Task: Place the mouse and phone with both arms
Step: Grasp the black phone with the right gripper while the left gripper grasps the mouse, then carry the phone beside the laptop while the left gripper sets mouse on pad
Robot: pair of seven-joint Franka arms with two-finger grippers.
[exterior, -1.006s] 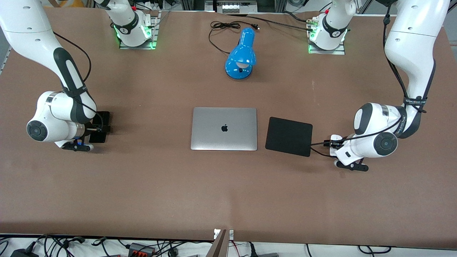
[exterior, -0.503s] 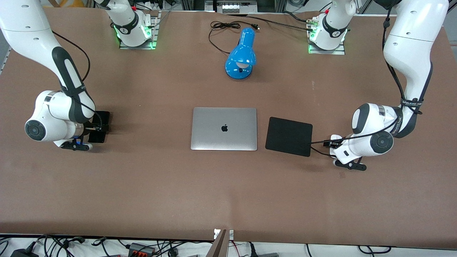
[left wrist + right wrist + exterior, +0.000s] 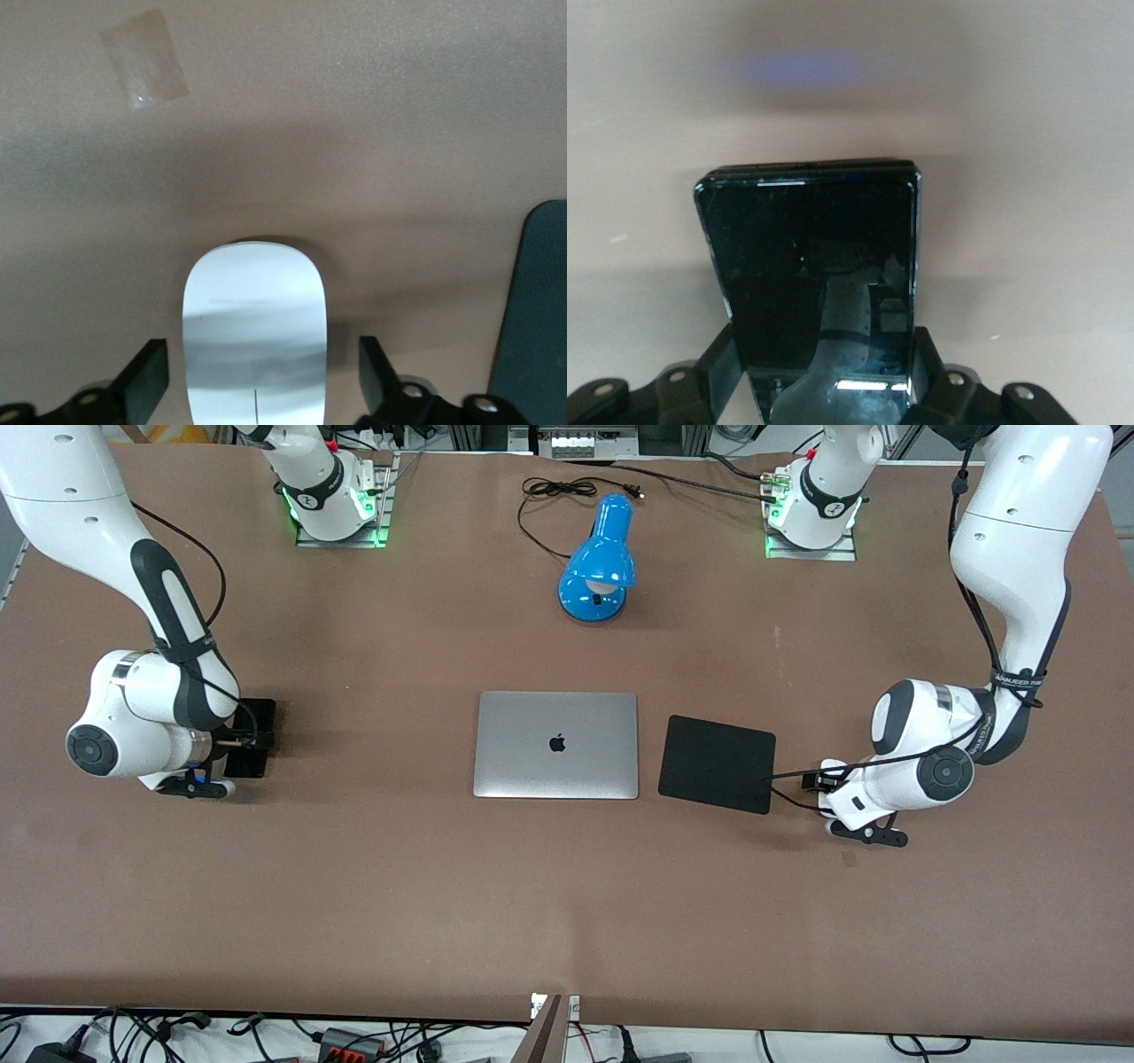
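Observation:
The white mouse (image 3: 255, 336) lies on the brown table beside the black mat (image 3: 540, 319). My left gripper (image 3: 259, 376) is open, one finger (image 3: 142, 382) on each side of the mouse with a gap on both sides. In the front view the left gripper (image 3: 828, 788) hides the mouse, next to the mat (image 3: 718, 763). The black phone (image 3: 811, 266) sits between my right gripper's fingers (image 3: 926, 359), which press its long sides. The right gripper (image 3: 239, 742) is low at the table over the phone (image 3: 259, 716), toward the right arm's end.
A closed silver laptop (image 3: 556, 744) lies mid-table beside the mat. A blue desk lamp (image 3: 601, 558) with a black cable (image 3: 554, 491) lies near the bases. A tape patch (image 3: 144, 59) is on the table past the mouse.
Both wrists have shifted only slightly. The left arm's hand has drawn a little toward the mat; the right hand and the phone have barely moved.

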